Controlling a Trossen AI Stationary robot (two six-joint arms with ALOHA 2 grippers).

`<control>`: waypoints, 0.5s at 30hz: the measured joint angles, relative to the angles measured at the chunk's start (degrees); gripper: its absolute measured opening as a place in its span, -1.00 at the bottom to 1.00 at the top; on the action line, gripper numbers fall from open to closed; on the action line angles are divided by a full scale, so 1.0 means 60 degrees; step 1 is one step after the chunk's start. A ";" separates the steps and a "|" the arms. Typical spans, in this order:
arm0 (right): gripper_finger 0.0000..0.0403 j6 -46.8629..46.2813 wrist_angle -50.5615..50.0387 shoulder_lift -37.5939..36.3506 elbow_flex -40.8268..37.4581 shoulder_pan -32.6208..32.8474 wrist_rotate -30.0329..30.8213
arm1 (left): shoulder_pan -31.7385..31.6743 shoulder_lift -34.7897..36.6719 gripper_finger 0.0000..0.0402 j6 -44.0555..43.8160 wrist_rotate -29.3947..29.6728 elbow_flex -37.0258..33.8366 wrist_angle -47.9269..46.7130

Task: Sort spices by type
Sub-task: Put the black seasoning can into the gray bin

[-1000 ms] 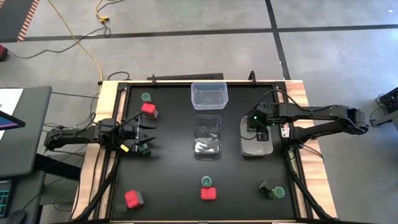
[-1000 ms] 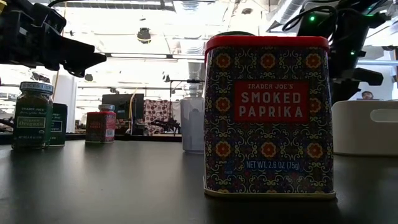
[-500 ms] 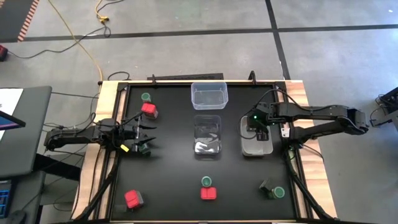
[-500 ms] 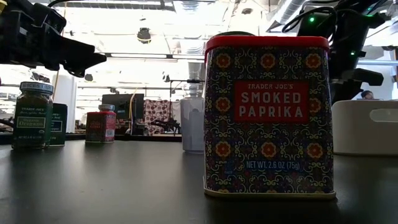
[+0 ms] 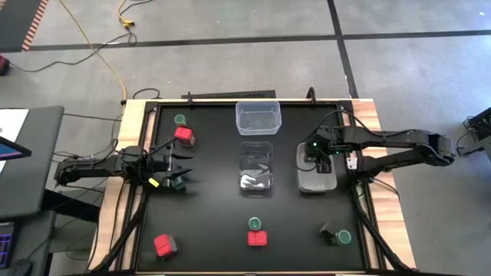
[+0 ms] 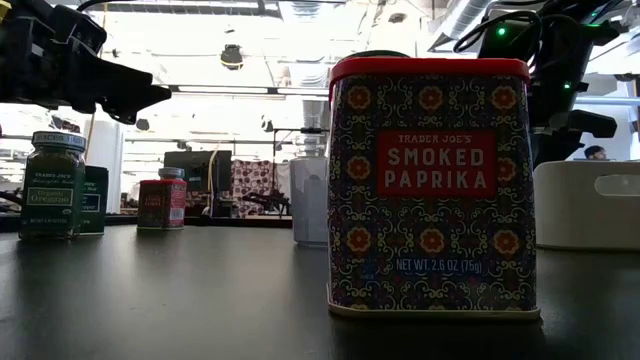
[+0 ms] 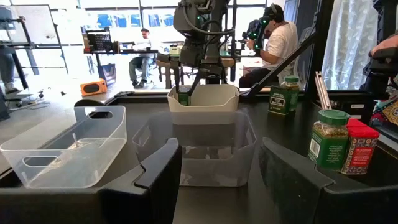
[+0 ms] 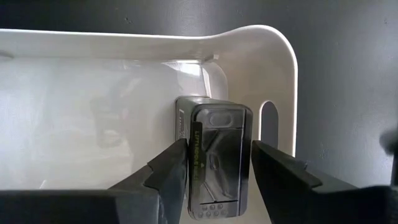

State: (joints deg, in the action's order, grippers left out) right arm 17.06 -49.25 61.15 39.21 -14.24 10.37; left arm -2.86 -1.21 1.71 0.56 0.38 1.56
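A dark grey-black spice container (image 8: 214,158) sits between the two fingers of the right claw (image 8: 214,171) inside the white tub (image 8: 273,68), near the tub's end wall with the slot handle; the fingers flank its sides closely and appear to be gripping it, though contact at the pads cannot be confirmed. In the high view the right claw (image 5: 317,153) hangs over that white tub (image 5: 315,182) on the right part of the desk (image 5: 207,215). The left claw (image 5: 178,170) is at the left side of the desk, fingers spread apart and holding nothing, with a green-lidded jar (image 5: 179,184) just beside its tip and a red tin (image 5: 183,136) and another green-lidded jar (image 5: 179,119) farther back. Two clear tubs (image 5: 258,117) (image 5: 255,167) stand in the desk's middle. Near the front edge are a red tin (image 5: 164,244), a smoked paprika tin (image 5: 257,238) touching a green-lidded jar (image 5: 254,224), and a green-lidded jar (image 5: 343,238) next to a dark container (image 5: 327,230).
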 joint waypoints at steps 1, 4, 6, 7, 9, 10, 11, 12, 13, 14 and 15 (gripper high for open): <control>0.02 0.0000 -0.0005 -0.0004 0.0003 0.0000 0.0000 | 0.0001 -0.0002 0.01 0.0001 0.0000 0.0000 0.0000; 0.02 0.0024 -0.0056 -0.0030 0.0022 0.0000 0.0004 | 0.0001 -0.0001 0.01 0.0001 0.0000 0.0000 0.0002; 0.02 0.0038 -0.0239 -0.0030 0.0118 -0.0004 0.0013 | -0.0001 0.0000 0.01 -0.0002 0.0000 0.0000 0.0000; 0.02 0.0125 -0.0362 -0.0030 0.0176 -0.0004 0.0019 | -0.0001 -0.0002 0.01 0.0000 0.0004 0.0002 0.0002; 0.02 0.0299 -0.0560 -0.0030 0.0280 -0.0004 0.0033 | -0.0002 0.0000 0.01 0.0001 0.0004 0.0003 0.0000; 0.02 0.0317 -0.0615 -0.0030 0.0320 -0.0004 0.0033 | -0.0001 0.0000 0.01 0.0001 0.0004 0.0002 0.0000; 0.02 0.0313 -0.0614 -0.0030 0.0355 -0.0004 0.0033 | 0.0000 0.0000 0.01 0.0001 0.0004 0.0000 0.0003; 0.02 0.0311 -0.0607 -0.0030 0.0400 -0.0004 0.0033 | -0.0001 -0.0001 0.01 0.0001 0.0004 0.0001 0.0000; 0.02 0.0314 -0.0604 -0.0030 0.0434 -0.0002 0.0032 | 0.0001 -0.0003 0.01 0.0001 0.0004 0.0000 0.0000; 0.02 0.0314 -0.0610 -0.0030 0.0464 0.0007 0.0032 | -0.0001 0.0000 0.01 0.0001 0.0004 0.0001 0.0000; 0.02 0.0304 -0.0613 -0.0029 0.0495 0.0027 0.0032 | 0.0000 0.0000 0.01 0.0000 0.0004 0.0002 0.0002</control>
State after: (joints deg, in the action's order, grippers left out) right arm 18.88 -52.92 60.98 42.18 -14.08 10.56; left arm -2.86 -1.22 1.71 0.58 0.39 1.57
